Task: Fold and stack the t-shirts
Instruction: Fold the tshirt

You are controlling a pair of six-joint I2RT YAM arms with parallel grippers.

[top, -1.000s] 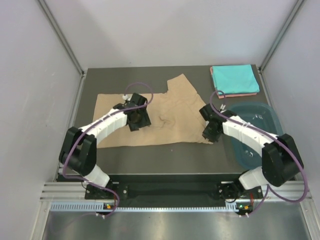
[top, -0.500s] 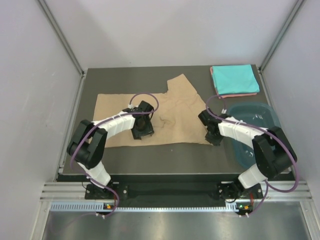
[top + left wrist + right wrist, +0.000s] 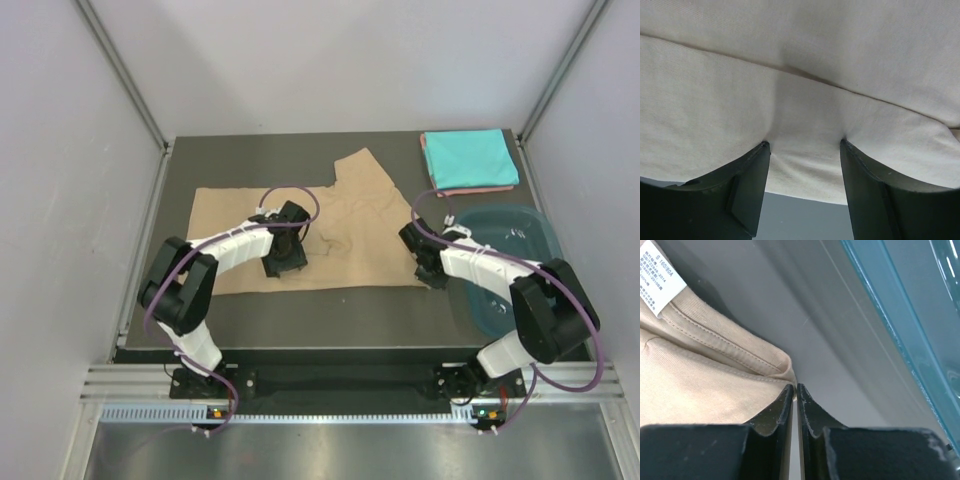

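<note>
Tan t-shirt (image 3: 340, 215) mid-bench (image 3: 300, 310), near side and sleeve already folded in: left claw (image 3: 805, 145) apart, tips pressed on its 6 o'clock hem, right claw (image 3: 795, 387) pinched on its 4 o'clock corner; next, both let go and lift away.

A white care label (image 3: 662, 277) sewn on the tan t-shirt (image 3: 700, 385) reads "S 160/80A"; the smaller lines beneath it are too fine to read.

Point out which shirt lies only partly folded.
The tan shirt, in the middle. The turquoise shirt and pink shirt lie folded, stacked at the far right.
</note>
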